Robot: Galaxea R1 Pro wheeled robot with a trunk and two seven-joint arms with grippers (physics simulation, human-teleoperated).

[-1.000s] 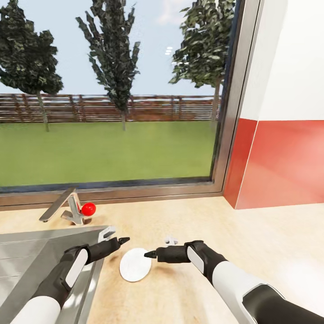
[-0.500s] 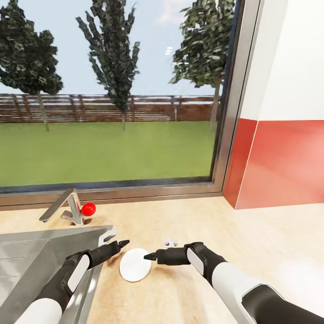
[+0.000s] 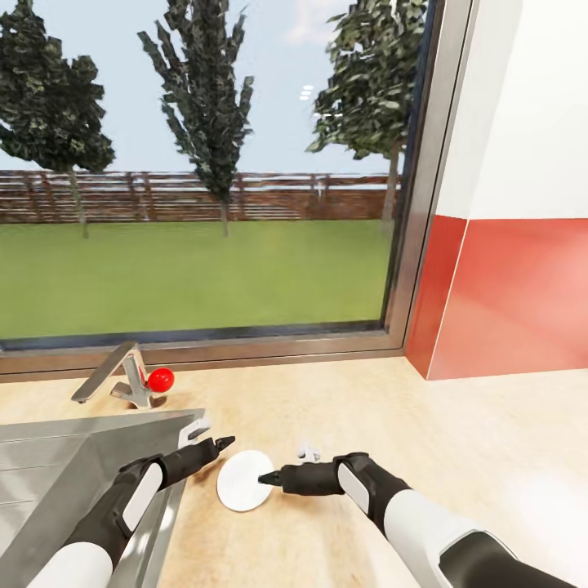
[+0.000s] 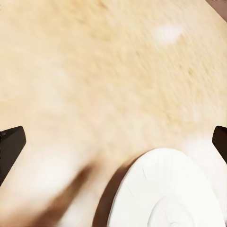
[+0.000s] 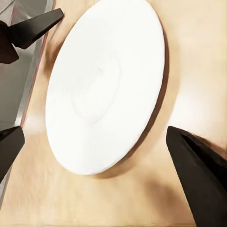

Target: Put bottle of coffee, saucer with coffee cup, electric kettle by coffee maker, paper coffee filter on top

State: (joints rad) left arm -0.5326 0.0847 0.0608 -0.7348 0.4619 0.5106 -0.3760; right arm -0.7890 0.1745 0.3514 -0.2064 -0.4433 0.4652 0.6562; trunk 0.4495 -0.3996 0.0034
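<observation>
Right wrist view: the right end effector [image 5: 94,142] is spread wide, its 2 fingers straddling the white saucer [image 5: 106,87] without touching it; the saucer lies flat on the wooden counter [image 5: 198,56] just beside the sink [image 3: 57,465]. In the left wrist view, the left end effector [image 4: 113,142] is also spread wide and holds nothing, the saucer's rim close below it. Head view shows both end effectors near the saucer, the faucet [image 3: 110,377] behind

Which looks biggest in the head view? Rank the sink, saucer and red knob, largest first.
1. sink, by far the largest, though cut off by the frame edge.
2. saucer.
3. red knob, smallest; it sits farther from the camera, which shrinks it somewhat.
</observation>
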